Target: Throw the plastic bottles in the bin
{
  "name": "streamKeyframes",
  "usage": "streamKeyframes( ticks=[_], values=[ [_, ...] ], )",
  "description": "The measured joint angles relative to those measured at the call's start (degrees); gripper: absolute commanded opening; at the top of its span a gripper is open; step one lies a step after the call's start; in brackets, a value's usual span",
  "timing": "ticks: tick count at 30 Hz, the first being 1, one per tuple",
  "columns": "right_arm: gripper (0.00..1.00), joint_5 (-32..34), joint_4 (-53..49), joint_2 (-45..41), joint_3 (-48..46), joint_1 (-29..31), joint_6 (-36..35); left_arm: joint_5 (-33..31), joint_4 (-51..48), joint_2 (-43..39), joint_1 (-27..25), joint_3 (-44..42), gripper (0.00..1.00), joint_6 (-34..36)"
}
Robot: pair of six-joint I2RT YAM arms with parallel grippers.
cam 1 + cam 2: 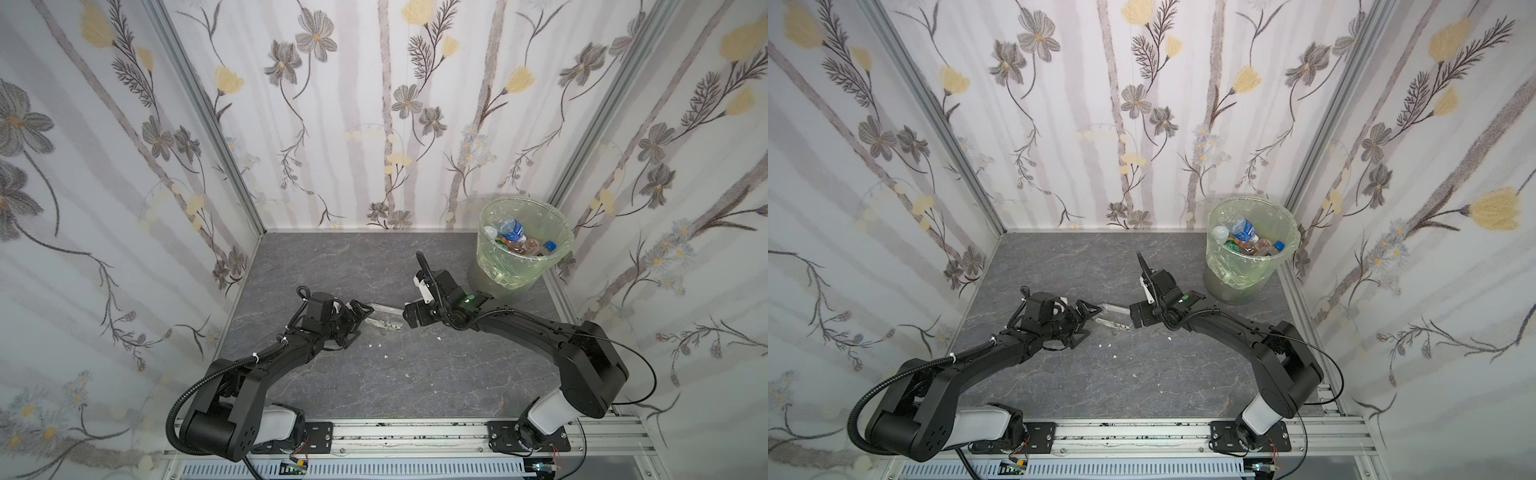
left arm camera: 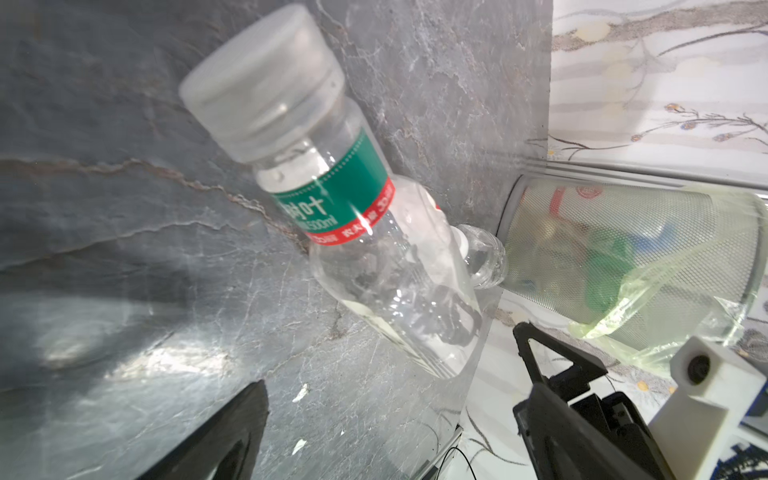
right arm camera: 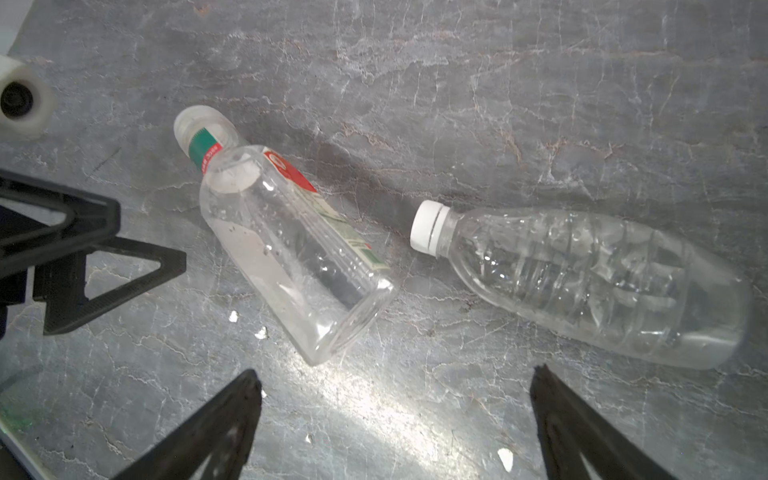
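Two clear plastic bottles lie on the grey table between my grippers. One has a green and red label (image 3: 291, 249) (image 2: 332, 199); the other is bare with a white cap (image 3: 582, 282) (image 2: 486, 262). In both top views the pair (image 1: 385, 319) (image 1: 1113, 319) shows only as a clear patch. My left gripper (image 1: 358, 323) (image 1: 1087, 324) (image 2: 392, 415) stands open just left of them, holding nothing. My right gripper (image 1: 405, 318) (image 1: 1133, 318) (image 3: 395, 374) stands open just right of them, empty too. The bin (image 1: 515, 274) (image 1: 1237, 274) (image 2: 623, 257) stands at the back right with several bottles (image 1: 512, 230) (image 1: 1246, 230) inside.
Small white scraps (image 1: 376, 345) (image 3: 505, 459) lie on the table (image 1: 332, 266) near the grippers. Floral-papered walls close in the left, back and right sides. An aluminium rail (image 1: 415, 432) with both arm bases runs along the front edge.
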Motion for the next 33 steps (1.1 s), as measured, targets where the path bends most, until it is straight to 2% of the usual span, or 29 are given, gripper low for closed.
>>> streamKeyframes(
  ticks=[5, 17, 30, 33],
  values=[
    [1.0, 0.2, 0.2, -1.6, -1.4, -0.1, 0.0, 0.1, 1.4, 3.7, -1.5, 3.0, 1.0, -0.6],
    [1.0, 0.0, 2.9, -2.6, -4.1, -0.3, 0.7, 0.1, 1.9, 15.6, -1.0, 11.0, 1.0, -0.6],
    [1.0, -0.5, 5.2, -3.1, -5.6, -0.3, 1.1, -0.1, 1.4, 20.9, 1.1, 14.9, 1.0, 6.7],
    [1.0, -1.1, 5.2, -2.8, -5.6, -0.3, 1.1, -0.2, 1.6, 21.4, 1.2, 15.4, 0.97, 8.3]
  ],
)
